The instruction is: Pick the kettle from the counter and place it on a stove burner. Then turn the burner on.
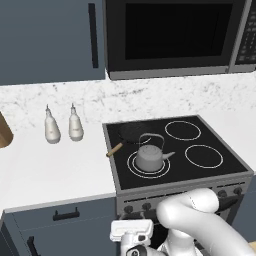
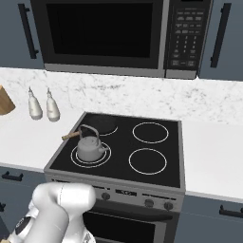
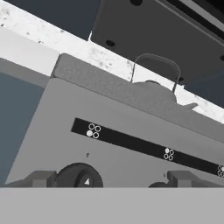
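Kettle (image 1: pixel 149 158) sits upright on the front-left burner (image 1: pixel 132 165), the double-ring one, spout pointing right, wire handle arched over the lid. Same in the right base view: kettle (image 2: pixel 90 149) centred on the rings (image 2: pixel 105 156).

Behind it, on the back-left of the cooktop (image 1: pixel 210 172), a dark pan (image 1: pixel 133 132) with its wooden handle (image 1: pixel 114 149) sticking out toward the counter (image 1: pixel 45 170). Pan is just behind the kettle; can't tell if they touch.

Two white bottles (image 1: pixel 52 128) stand side by side on the counter left of the stove, well clear of the kettle. A wooden item (image 1: pixel 4 131) is cut off at the left edge. Microwave (image 1: pixel 175 35) hangs above the cooktop.

Arm is folded low in front of the stove, elbow near the knob row (image 2: pixel 137 193). Gripper (image 3: pixel 113 178) is spread wide and holds nothing; its fingertips (image 3: pixel 40 178) sit either side of a round knob (image 3: pixel 79 176) on the front panel, close to it, contact not clear. The hand view looks up along the panel: a black strip with burner icons (image 3: pixel 140 146) above the knob, and the kettle's (image 3: pixel 153 89) top and handle poke over the stove's front edge.
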You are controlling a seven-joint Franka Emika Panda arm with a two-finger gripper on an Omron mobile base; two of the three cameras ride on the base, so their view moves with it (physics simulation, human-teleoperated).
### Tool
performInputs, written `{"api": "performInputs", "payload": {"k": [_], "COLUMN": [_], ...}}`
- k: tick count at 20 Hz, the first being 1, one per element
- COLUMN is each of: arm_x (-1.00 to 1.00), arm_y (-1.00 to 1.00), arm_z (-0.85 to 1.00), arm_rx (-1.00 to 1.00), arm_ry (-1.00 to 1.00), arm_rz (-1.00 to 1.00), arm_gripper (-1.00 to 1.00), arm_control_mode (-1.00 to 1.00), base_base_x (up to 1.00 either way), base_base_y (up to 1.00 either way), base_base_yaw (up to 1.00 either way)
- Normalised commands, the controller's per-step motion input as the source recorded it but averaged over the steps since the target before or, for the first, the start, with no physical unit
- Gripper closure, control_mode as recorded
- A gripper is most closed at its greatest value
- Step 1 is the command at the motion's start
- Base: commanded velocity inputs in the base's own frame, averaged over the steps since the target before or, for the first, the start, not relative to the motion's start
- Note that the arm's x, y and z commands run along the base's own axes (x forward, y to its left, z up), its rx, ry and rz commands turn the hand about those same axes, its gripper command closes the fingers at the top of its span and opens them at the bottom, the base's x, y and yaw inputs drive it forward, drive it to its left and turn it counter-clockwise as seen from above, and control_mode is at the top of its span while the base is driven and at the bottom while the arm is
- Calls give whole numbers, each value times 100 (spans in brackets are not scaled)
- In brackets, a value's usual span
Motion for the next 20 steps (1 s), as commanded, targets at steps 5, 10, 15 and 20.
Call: {"api": "performInputs", "payload": {"k": [5,10,15,20], "arm_x": [2,3,0,0], "arm_y": [0,-10,-42,-50], "arm_z": [-19,-7,0,0], "arm_rx": [0,0,0,0], "arm_ry": [2,0,0,0], "arm_rz": [17,13,7,7], "arm_gripper": [-100,-100,-100,-100], "arm_control_mode": [-100,-100,-100,-100], "base_base_x": [0,0,0,0], "base_base_y": [0,0,0,0], "base_base_yaw": [0,0,0,0]}}
